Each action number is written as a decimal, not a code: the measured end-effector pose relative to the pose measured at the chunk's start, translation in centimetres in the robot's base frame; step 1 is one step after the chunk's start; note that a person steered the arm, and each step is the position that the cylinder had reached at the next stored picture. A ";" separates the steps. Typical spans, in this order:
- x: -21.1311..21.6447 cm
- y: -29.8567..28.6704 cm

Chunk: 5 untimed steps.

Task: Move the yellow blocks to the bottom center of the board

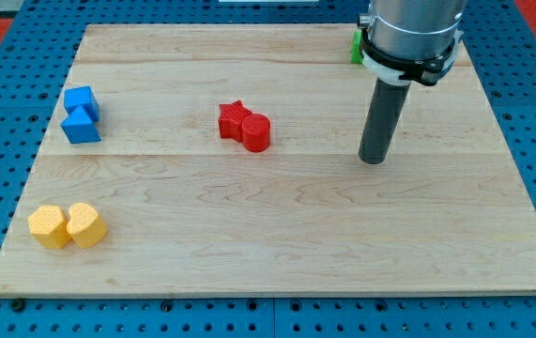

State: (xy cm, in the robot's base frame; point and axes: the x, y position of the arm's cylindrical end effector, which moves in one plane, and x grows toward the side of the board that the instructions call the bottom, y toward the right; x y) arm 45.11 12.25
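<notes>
Our tip [373, 160] rests right of centre, touching nothing; two yellow blocks [68, 225] touch at lower left, one a hexagon, the other a heart.

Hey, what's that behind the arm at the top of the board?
A green block shows at the arm's left edge, near the board's top edge. Only a sliver is visible; the arm covers the rest, so its shape can't be told. My tip rests below it, touching no block.

Bright, even overhead light; soft shadows, sharp focus.
</notes>
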 end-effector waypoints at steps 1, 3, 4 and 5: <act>0.0 0.0; -0.4 0.4; -0.8 0.4; -0.8 0.4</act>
State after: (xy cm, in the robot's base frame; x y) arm 44.34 12.69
